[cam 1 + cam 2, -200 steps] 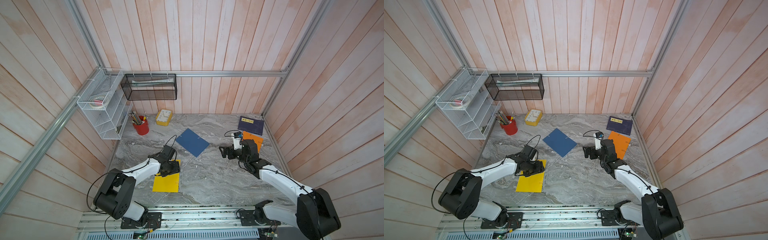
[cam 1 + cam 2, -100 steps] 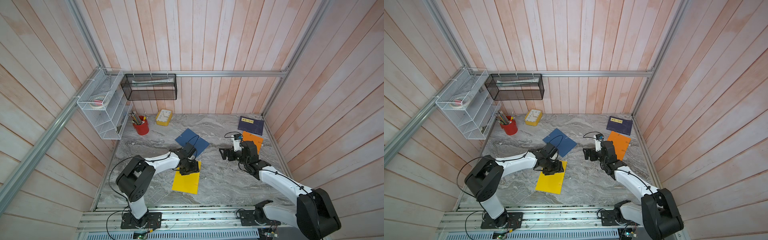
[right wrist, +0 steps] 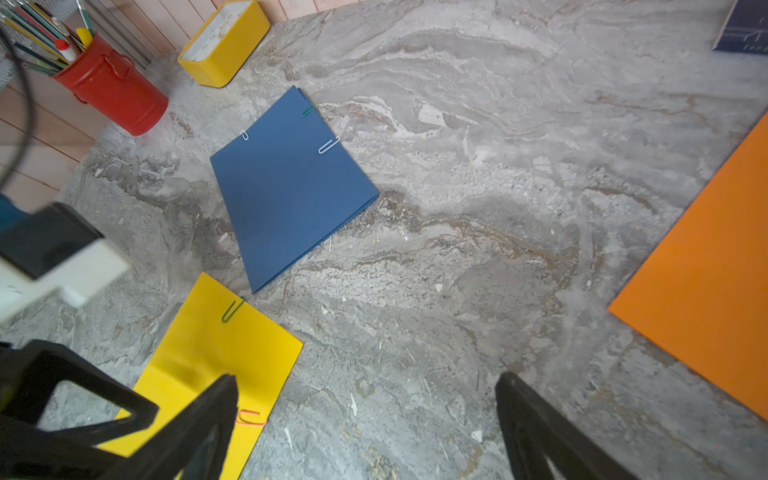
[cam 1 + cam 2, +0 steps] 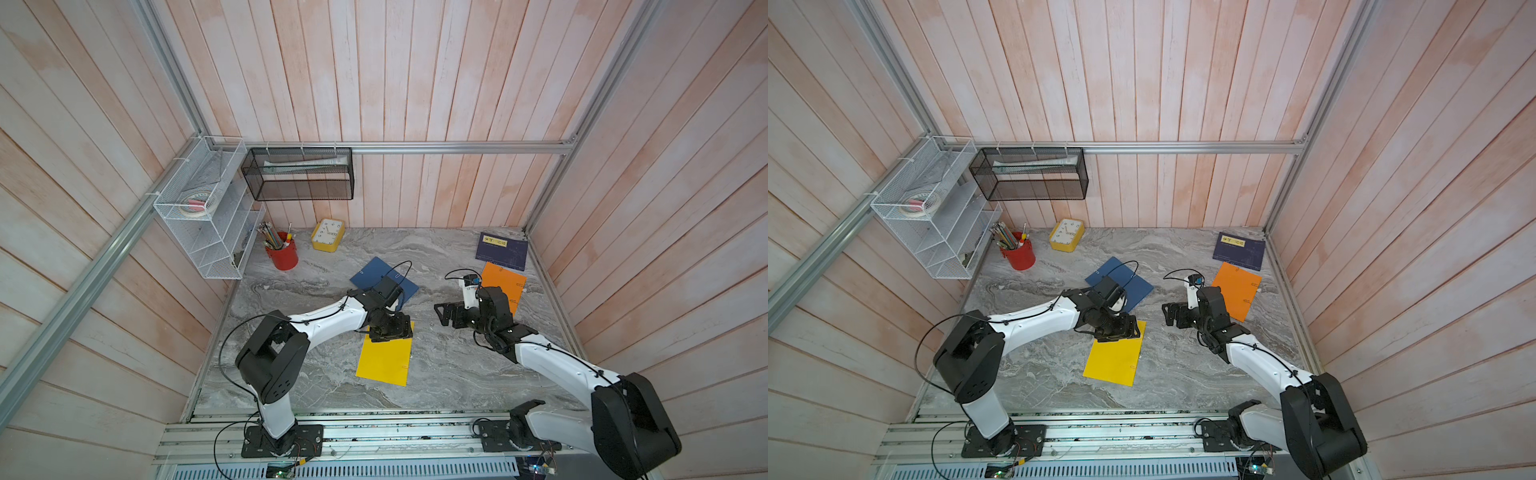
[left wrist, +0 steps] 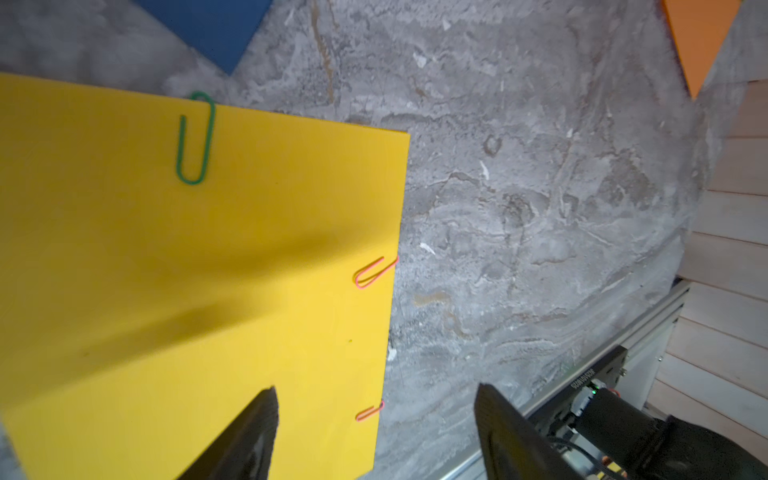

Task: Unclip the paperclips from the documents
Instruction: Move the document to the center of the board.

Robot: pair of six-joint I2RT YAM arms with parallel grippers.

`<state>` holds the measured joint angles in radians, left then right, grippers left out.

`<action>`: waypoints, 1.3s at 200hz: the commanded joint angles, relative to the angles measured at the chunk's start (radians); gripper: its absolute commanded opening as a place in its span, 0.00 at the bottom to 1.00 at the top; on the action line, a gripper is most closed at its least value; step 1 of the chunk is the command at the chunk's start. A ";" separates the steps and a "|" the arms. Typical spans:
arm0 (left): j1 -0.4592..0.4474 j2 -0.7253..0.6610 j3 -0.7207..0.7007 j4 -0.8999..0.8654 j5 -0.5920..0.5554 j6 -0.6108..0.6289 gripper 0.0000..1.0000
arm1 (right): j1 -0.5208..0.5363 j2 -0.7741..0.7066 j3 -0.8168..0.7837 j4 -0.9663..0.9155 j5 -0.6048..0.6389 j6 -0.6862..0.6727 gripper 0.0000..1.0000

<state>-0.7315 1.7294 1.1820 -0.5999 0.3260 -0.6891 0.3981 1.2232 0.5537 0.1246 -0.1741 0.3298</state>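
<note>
Yellow is where the coming move sits. The yellow sheet [image 5: 187, 270] lies flat on the marbled bench [image 5: 540, 208], and the left tool [image 5: 375, 386] hangs over its long edge on the robot's right, fingers spread wide and gripping nothing. In the left wrist view one finger stands over the sheet and the other over bare bench, so that edge runs through the gap. The nearer reddish paperclip [image 5: 369, 411] shows inside that gap. Its long axis lies across the edge and its outer end pokes off toward the bench, so I judge that a pull outward along that axis would slide it free. The farther reddish paperclip [image 5: 374, 272] sits along the same edge. The green paperclip [image 5: 195, 139] is on the short edge facing the blue sheet [image 3: 286, 199], which carries a silvery paperclip [image 3: 329, 145] of its own. Further right, the right tool [image 3: 365, 376] hovers spread and empty over bare bench, between the yellow sheet and the orange sheet [image 3: 706, 291]. The left arm is plainly nearer the yellow sheet's clips.
</note>
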 commanded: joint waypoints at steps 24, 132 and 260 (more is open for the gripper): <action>0.119 -0.118 -0.149 -0.063 -0.097 0.073 0.79 | 0.029 0.010 -0.022 -0.051 -0.130 0.073 0.98; 0.118 -0.089 -0.300 0.050 -0.049 0.031 0.78 | 0.146 -0.041 -0.080 -0.081 -0.173 0.161 0.98; -0.040 -0.072 -0.214 -0.005 -0.015 -0.038 0.78 | 0.129 0.027 -0.030 -0.138 -0.185 0.140 0.98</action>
<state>-0.7689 1.6569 0.9337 -0.5419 0.3447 -0.7162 0.5354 1.2133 0.4858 0.0422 -0.3386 0.4786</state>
